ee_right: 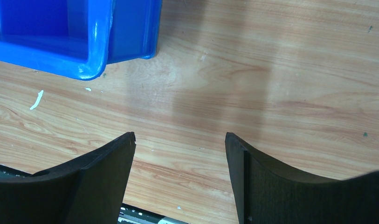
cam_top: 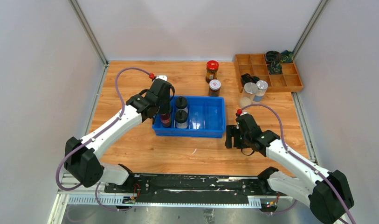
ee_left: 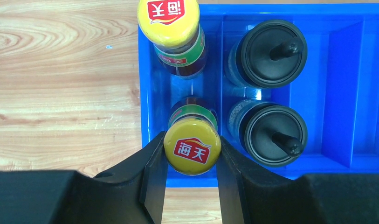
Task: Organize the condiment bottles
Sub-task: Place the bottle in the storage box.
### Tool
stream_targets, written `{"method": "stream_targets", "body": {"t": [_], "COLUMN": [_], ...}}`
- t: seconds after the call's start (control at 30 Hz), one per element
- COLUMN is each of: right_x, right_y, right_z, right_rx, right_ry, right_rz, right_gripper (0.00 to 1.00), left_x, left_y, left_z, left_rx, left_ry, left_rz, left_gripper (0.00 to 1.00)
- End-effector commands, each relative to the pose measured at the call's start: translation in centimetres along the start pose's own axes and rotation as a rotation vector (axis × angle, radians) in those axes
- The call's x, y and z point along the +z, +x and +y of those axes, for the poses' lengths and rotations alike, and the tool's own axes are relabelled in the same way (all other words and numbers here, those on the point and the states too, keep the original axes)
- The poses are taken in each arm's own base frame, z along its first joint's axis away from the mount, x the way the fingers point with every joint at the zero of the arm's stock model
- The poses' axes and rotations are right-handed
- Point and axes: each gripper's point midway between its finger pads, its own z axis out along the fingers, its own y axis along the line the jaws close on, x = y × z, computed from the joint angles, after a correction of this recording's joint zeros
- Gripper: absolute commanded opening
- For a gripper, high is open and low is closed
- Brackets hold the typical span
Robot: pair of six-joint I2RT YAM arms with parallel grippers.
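Near yellow-capped bottle (ee_left: 192,149): slim, dark sauce, green label, red logo on the cap; held upright at the cap by the left tool (ee_left: 191,144), in the leftmost compartment of the blue bin (ee_left: 346,93).
Far yellow-capped bottle (ee_left: 168,21): same kind, stood upright behind it in the same compartment.
Black-lidded shakers (ee_left: 271,46): two, clear, stood upright in the next compartment.
Red-lidded jar (cam_top: 212,70): set upright on the surface (cam_top: 187,154) behind the bin.
White-lidded dark jar (cam_top: 215,87): placed between that jar and the bin.
Silver-lidded jars (cam_top: 249,90): paired beside the wooden tray (cam_top: 290,85).

Bright, even overhead light — shadows soft, faint; all pics sharp.
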Motion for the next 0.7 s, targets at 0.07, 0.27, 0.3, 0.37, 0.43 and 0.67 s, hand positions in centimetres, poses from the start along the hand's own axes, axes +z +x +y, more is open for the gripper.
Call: {"method": "stream_targets", "body": {"t": [0.07,0.27,0.3,0.37,0.43,0.67], "right_x": [-0.1,0.0,0.0,-0.1,-0.1,-0.2], "right_y": [0.6,0.7,0.7,0.7,0.6,0.4], "right_z": [0.2,0.1,0.1,0.2,0.2,0.3], "right_rx": [0.003,0.001,0.001,0.000,0.000,-0.003], "right_ry": [-0.010,-0.009,-0.010,-0.010,-0.010,-0.014], "right_rz": [0.011,0.015,0.014,0.013,0.012,0.006], "right_gripper": [0.76,0.76,0.76,0.76,0.76,0.76], "left_x": [-0.5,-0.1,0.0,0.0,0.1,-0.3], "left_y": [-2.0,-1.3,-1.1,-0.9,-0.8,-0.4], "left_z": [-0.3,0.1,0.1,0.2,0.2,0.1], "left_rx": [-0.038,-0.026,-0.023,-0.020,-0.018,-0.011], "left_ry": [0.007,-0.015,-0.022,-0.029,-0.030,-0.018], "left_rz": [-0.094,-0.066,-0.055,-0.043,-0.039,-0.005], "left_gripper": [0.27,0.27,0.27,0.27,0.27,0.27]}}
